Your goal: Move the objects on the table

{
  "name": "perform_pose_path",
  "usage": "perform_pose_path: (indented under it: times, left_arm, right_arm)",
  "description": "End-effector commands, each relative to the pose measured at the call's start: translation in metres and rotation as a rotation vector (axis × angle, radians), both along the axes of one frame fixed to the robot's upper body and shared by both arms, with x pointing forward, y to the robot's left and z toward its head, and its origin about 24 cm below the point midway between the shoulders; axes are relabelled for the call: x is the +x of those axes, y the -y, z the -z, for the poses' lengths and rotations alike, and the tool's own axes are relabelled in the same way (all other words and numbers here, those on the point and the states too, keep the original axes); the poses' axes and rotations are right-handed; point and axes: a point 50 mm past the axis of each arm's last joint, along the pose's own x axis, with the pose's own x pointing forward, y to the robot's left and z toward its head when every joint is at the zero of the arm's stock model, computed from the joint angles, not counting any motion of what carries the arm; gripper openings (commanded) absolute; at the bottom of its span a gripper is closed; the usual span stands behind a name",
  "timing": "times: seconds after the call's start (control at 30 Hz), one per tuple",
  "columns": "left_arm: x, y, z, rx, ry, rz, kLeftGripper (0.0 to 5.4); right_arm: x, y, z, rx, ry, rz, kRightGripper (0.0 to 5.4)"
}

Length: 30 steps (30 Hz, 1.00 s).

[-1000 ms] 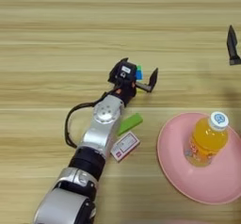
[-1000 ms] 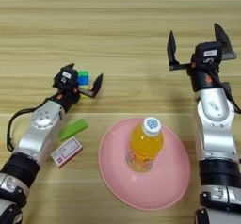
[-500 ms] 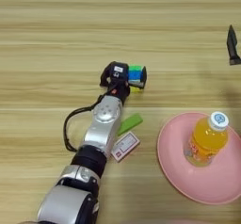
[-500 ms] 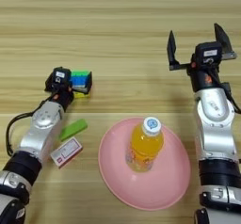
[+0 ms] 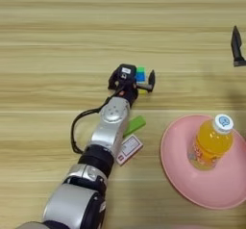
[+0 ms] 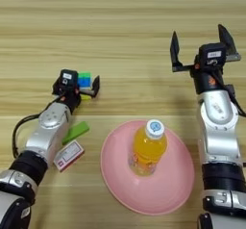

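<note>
- The left tool (image 6: 85,89) sits around the small multicoloured puzzle cube (image 6: 85,80) on the light-brown wooden counter (image 5: 57,35). One black finger stands at the cube's 3 o'clock side and the tool's body at its 9 o'clock side; the fingers look spread a little wider than the cube, so I judge it released rather than clenched. That placement suits either taking the cube or just letting it go.
- The cube rests at about 10 o'clock from the round pink plastic plate (image 6: 178,180), well apart from it.
- The orange drink bottle with white cap (image 6: 148,146) stands upright on the plate, long axis vertical, cap pointing up towards the camera.
- The green rectangular block (image 6: 75,132) lies flat beside the left forearm, its long axis running from 8 to 2 o'clock.
- The flat red-and-white packet (image 6: 67,155) lies just at 7 o'clock of the block, on a similar slant.
- The right tool (image 6: 199,47) hovers idle at 1 o'clock from the plate, fingers splayed wide, grasping nothing.
</note>
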Motion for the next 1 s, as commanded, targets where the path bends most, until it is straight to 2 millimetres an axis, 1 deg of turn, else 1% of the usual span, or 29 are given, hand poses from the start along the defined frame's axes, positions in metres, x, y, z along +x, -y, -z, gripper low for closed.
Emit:
perform_pose_path:
  times: [0.03, 0.63, 1.0]
  left_arm:
    - [0.003, 0.0023, 0.0005, -0.016, -0.039, -0.004, 5.4]
    - [0.0014, 0.0023, 0.0096, 0.009, -0.077, 0.006, 5.4]
    - [0.0021, 0.0019, 0.0081, 0.021, -0.056, 0.013, 4.38]
  right_arm:
    - [0.0, -0.0001, 0.0002, 0.003, -0.004, 0.006, 5.39]
    - [-0.0004, 0.0005, 0.0, 0.008, -0.002, 0.007, 5.39]
    - [0.001, 0.0008, -0.0004, 0.007, -0.005, 0.004, 5.4]
